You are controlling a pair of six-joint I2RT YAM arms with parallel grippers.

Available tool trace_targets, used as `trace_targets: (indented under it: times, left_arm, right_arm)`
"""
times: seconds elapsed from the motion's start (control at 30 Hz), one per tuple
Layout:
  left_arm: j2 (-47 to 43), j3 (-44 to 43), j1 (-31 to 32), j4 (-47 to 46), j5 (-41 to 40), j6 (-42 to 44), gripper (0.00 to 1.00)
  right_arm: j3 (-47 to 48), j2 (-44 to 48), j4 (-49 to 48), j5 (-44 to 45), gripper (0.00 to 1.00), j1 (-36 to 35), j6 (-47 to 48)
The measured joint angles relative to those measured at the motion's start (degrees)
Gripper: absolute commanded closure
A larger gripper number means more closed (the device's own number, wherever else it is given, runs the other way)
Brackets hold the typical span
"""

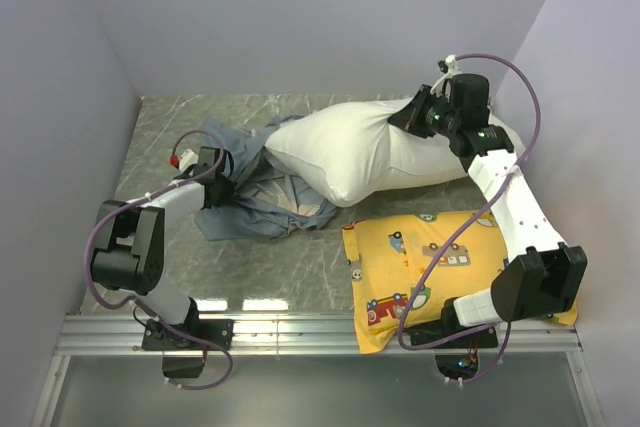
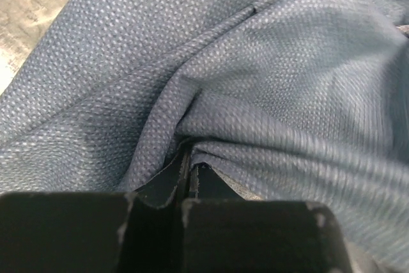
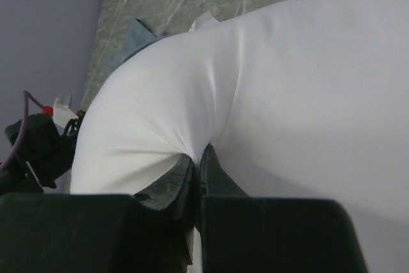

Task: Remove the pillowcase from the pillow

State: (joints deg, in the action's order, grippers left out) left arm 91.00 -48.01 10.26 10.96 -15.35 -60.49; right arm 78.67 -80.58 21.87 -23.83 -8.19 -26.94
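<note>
With left jaws clamped on the pillowcase (image 1: 252, 199) and right jaws on the pillow (image 1: 365, 155), best draw them steadily apart.

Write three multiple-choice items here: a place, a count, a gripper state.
1. Seen from above, the pillowcase lies where from the white pillow? A left B right C on top
2. How many pillows are in view? A one B two C three
3. The left gripper is: A open B shut on the pillowcase C shut on a cable
1 A: it is heaped on the left. 2 A: the white pillow. 3 B: blue cloth is pinched between its fingers.
</note>
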Motion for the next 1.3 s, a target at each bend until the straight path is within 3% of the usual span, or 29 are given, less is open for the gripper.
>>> trace_targets:
  times: [0.43,0.63,0.9,1.07,1.3]
  left_arm:
    - [2.36,0.13,0.22,-3.10,1.75,1.84,0.99]
    - [0.17,1.53,2.05,-4.33,4.15,3.87,0.90]
    - [-9.75,2.69,5.97,-3.72,5.66,5.97,0.68]
    - [-19.63,2.67,6.34,0.90,4.92,6.86,0.68]
    - [-33.11,-0.70,6.34,9.79,0.37,9.70,0.59]
  right_arm:
    - [1.29,5.25,-4.70,-6.45,1.00,1.33,-4.57]
    - [1.66,1.86,-12.66,-10.75,1.00,0.94,-7.93]
    - [2.43,-11.80,-23.19,-9.86,1.00,-6.71,-8.55]
    - [1.55,-17.88,-25.40,-7.08,1.00,-13.86,-7.21]
    - [-7.93,-15.61,-31.08,-3.85,1.00,-19.61,-4.42]
